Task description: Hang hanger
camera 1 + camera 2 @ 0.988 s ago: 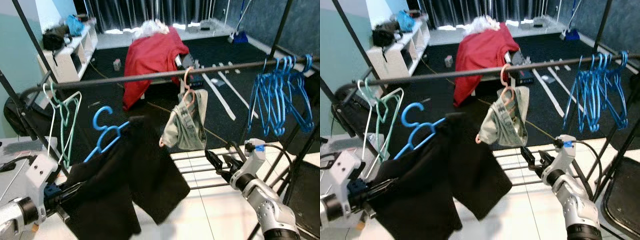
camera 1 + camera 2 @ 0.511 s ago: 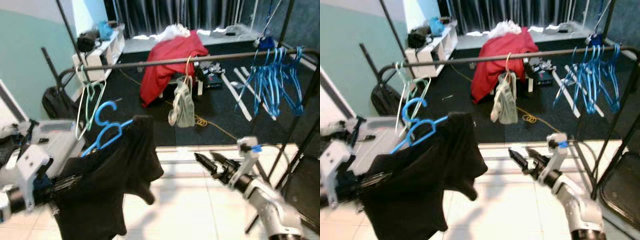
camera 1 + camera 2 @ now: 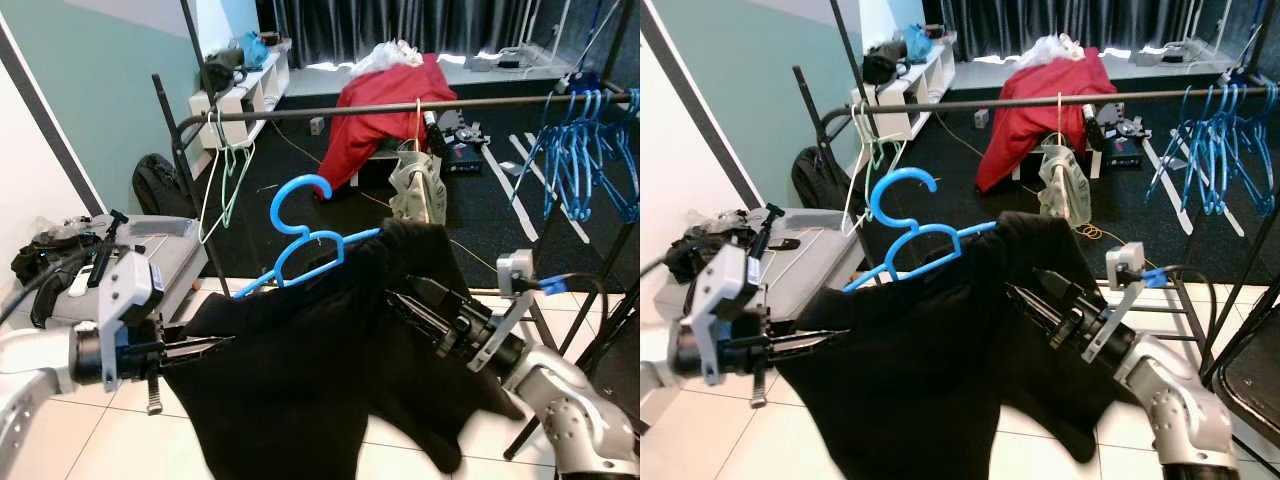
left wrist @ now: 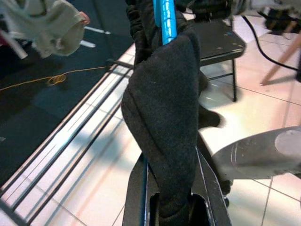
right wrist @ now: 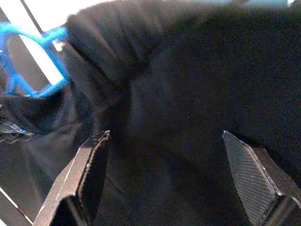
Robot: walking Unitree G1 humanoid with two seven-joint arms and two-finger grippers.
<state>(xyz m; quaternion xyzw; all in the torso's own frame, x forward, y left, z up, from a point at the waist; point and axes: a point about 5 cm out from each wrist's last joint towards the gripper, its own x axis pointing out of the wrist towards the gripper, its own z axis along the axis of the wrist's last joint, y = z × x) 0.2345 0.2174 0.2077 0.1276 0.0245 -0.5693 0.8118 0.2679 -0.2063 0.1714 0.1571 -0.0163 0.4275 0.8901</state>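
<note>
The blue hanger [image 3: 300, 243], draped with a black garment [image 3: 330, 370], hangs in front of the clothes rail [image 3: 400, 106], well below it. The left claw [image 4: 171, 197] grips the garment's end, pinched tight. The right claw [image 5: 164, 179] is spread wide, seemingly pressed against the fabric.

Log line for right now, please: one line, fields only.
left gripper: shut on black garment | blue hanger: off rail | right gripper: open at garment
</note>
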